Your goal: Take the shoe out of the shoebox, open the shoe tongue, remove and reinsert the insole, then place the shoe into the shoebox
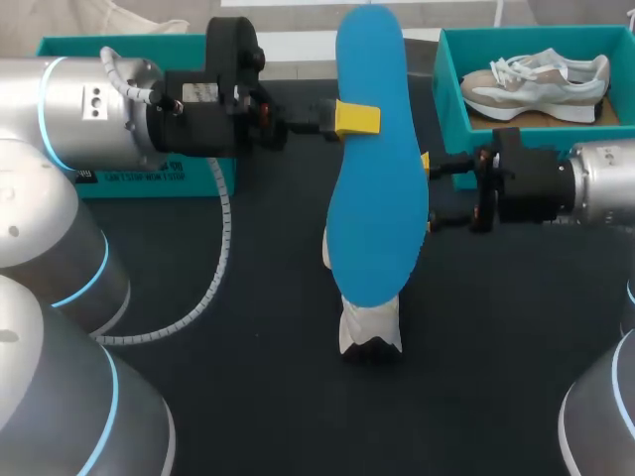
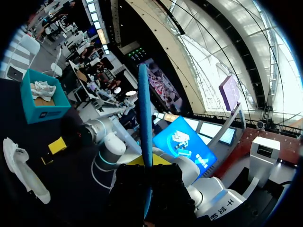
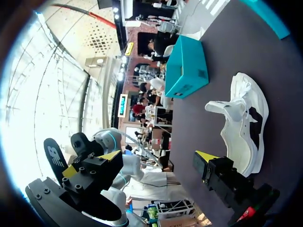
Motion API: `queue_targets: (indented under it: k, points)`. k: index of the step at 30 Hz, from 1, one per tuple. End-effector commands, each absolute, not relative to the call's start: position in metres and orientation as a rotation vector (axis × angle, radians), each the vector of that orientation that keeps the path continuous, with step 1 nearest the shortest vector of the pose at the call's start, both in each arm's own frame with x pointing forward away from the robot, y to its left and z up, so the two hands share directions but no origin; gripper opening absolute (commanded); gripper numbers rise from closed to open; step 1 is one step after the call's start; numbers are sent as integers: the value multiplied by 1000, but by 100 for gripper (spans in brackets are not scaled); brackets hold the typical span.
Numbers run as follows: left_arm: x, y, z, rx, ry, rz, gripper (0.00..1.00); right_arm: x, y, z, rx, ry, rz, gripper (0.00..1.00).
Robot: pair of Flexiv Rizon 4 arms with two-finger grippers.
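My left gripper (image 1: 355, 119) is shut on the blue insole (image 1: 375, 169) and holds it up above the table's middle. In the left wrist view the insole (image 2: 145, 123) stands edge-on between my fingers. Below it the white shoe (image 1: 369, 327) lies on the dark table; it also shows in the wrist views (image 2: 19, 168) (image 3: 242, 126). My right gripper (image 1: 428, 193) stands open just right of the insole, level with its middle, with nothing between its fingers (image 3: 206, 160). The teal shoebox (image 1: 448, 89) at the back right holds a second shoe (image 1: 536, 81).
A second teal box (image 1: 129, 50) stands at the back left, partly hidden behind my left arm. A grey ribbed cable (image 1: 213, 268) loops from that arm's wrist end back to its lower part, over the table. The dark tabletop (image 1: 258, 377) stretches in front of the shoe.
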State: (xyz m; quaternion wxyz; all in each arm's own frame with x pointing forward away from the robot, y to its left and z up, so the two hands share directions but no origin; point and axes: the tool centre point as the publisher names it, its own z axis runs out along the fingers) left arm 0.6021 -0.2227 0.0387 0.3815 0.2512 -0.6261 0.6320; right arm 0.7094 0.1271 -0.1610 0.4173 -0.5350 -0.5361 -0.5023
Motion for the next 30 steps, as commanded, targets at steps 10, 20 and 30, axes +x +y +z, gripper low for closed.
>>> queue_targets:
  k: [10,20,30]
  points:
    - [602,-224,37,640,-1595,1614,0,710,130,-152,-1340,-1352,-1285,100]
    - [611,-211,7,364,-1758,1888,0,710,130,-152,-1340,-1352,-1285,100]
    - [633,-192,-16,-546,-2032,2433,0,710,130,-152,-1340,-1352,-1285,100]
